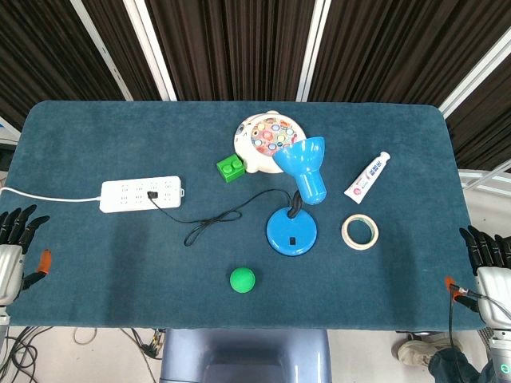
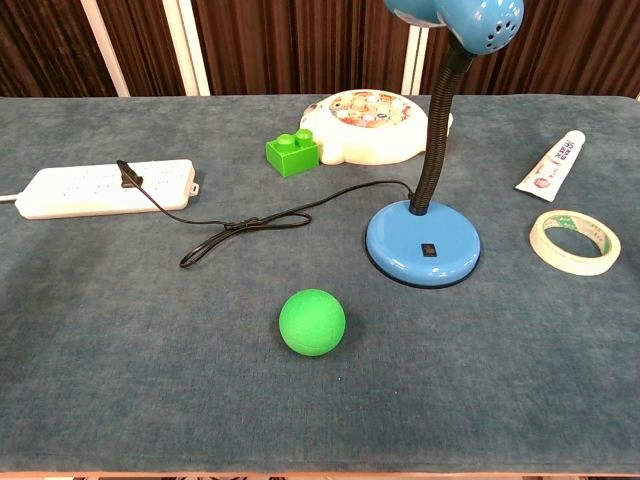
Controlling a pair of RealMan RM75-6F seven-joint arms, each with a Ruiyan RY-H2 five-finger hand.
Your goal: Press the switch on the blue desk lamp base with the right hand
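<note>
The right hand (image 1: 485,263) is waiting off the table's (image 1: 96,279) right edge at about 4 o'clock in the head view, fingers apart and pointing up-frame, holding nothing; the chest view is not showing it. My reading is that it is parked there as a neutral start, so the reach to the switch is not yet begun. The left hand (image 1: 14,243) is mirroring it at about 8 o'clock, likewise spread and empty, sitting out of the right arm's way. Moving inward, a tape roll (image 1: 360,231) is lying between the right hand and the lamp, near the base at its 3 o'clock, and a toothpaste tube (image 1: 367,177) is lying at 1 o'clock. The blue desk lamp base (image 1: 291,231) is sitting just right of table centre. The switch (image 2: 428,249), a small dark rocker, is facing upward on the near part of the disc, toward the robot. The lamp's long axis is running from base up the gooseneck (image 2: 436,140) toward 12 o'clock, with the shade (image 1: 303,159) overhanging the far side, probably leaving the switch open from above. The cord (image 1: 231,211) is trailing toward 9 o'clock to a power strip (image 1: 142,194).
</note>
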